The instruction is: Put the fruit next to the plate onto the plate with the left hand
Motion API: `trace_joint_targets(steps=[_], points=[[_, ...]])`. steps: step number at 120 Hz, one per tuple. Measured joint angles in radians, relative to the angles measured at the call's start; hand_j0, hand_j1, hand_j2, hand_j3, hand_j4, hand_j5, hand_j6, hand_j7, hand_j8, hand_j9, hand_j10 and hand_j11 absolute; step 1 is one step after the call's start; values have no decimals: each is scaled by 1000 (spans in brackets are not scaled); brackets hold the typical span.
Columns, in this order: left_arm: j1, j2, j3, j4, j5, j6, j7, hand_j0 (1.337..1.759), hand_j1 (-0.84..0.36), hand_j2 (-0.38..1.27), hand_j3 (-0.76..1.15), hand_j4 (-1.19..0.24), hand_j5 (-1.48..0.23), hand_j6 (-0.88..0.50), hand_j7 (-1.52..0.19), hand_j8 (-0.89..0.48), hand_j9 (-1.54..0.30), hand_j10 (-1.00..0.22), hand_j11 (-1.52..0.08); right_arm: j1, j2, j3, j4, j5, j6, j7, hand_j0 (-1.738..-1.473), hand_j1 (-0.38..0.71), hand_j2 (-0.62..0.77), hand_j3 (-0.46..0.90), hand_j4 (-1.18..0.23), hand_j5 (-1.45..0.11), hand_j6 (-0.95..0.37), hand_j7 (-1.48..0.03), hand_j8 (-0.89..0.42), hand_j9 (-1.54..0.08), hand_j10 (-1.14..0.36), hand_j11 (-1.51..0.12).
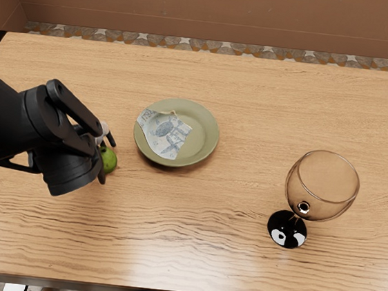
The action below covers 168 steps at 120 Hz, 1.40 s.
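Note:
A small green fruit lies on the wooden table just left of the olive-green plate. My left hand comes in from the left edge and sits on the fruit. One jaw is at the far side and the other at the near side, and much of the fruit still shows. A crumpled piece of printed paper rests on the left half of the plate. The right arm does not show.
A large wine glass with a black foot stands upright at the right of the table. A brown wall runs along the table's far edge.

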Motion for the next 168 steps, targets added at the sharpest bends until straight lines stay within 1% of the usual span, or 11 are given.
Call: trace_joint_targets(steps=[31, 80, 105, 120, 131, 134, 138, 143, 147, 152, 168], points=[[6, 0, -1, 13, 4, 0, -1, 1658, -110, 77, 0, -383, -498, -382, -498, -383, -498, -383, -498, 0, 0, 0, 0, 0, 0, 0, -1658, -349, 0, 0, 0, 0, 0, 0, 0, 0, 0, 0], [12, 0, -9, 14, 0, 0, -1, 1658, -182, 89, 0, -443, -575, -443, -575, -443, -575, -443, -575, 0, 0, 0, 0, 0, 0, 0, -1658, -349, 0, 0, 0, 0, 0, 0, 0, 0, 0, 0], [15, 0, -13, 14, -1, 0, -1, 1658, -241, 99, 0, -492, -639, -492, -639, -492, -639, -492, -639, 0, 0, 0, 0, 0, 0, 0, -1658, -349, 0, 0, 0, 0, 0, 0, 0, 0, 0, 0], [16, 0, -16, 14, -2, 0, -1, 1658, -258, 105, 0, -508, -660, -497, -659, -492, -660, -508, -660, 0, 0, 0, 0, 0, 0, 0, -1658, -349, 0, 0, 0, 0, 0, 0, 0, 0, 0, 0], [16, 0, -21, 13, -20, 0, 0, 1654, -280, 118, 0, -599, -788, -438, -792, -425, -797, -594, -797, 0, 0, 0, 0, 0, 0, 0, -1658, -349, 0, 0, 0, 0, 0, 0, 0, 0, 0, 0], [16, 0, -22, 13, -27, -1, 1, 1654, -290, 159, 0, -624, -827, -427, -832, -407, -836, -619, -835, 0, 0, 0, 0, 0, 0, 0, -1658, -349, 0, 0, 0, 0, 0, 0, 0, 0, 0, 0], [16, 0, -24, 12, -34, -1, 1, 1652, -297, 165, 0, -653, -872, -404, -876, -389, -881, -648, -881, 0, 0, 0, 0, 0, 0, 0, -1658, -349, 0, 0, 0, 0, 0, 0, 0, 0, 0, 0], [15, 0, -26, 12, -43, -1, 1, 1651, -301, 164, 0, -675, -918, -380, -923, -360, -930, -668, -929, 0, 0, 0, 0, 0, 0, 0, -1658, -349, 0, 0, 0, 0, 0, 0, 0, 0, 0, 0], [13, 0, -27, 11, -52, -2, 1, 1651, -307, 202, 0, -693, -957, -369, -957, -345, -962, -677, -960, 0, 0, 0, 0, 0, 0, 0, -1658, -349, 0, 0, 0, 0, 0, 0, 0, 0, 0, 0], [12, 0, -27, 11, -63, -2, 0, 1650, -322, 246, 0, -681, -992, -355, -992, -335, -999, -684, -998, 0, 0, 0, 0, 0, 0, 0, -1658, -349, 0, 0, 0, 0, 0, 0, 0, 0, 0, 0], [5, 0, -30, 10, -105, -5, -6, 1649, -360, 286, 0, -610, -1114, -270, -1092, -258, -1087, -694, -1091, 0, 0, 0, 0, 0, 0, 0, -1658, -349, 0, 0, 0, 0, 0, 0, 0, 0, 0, 0]])
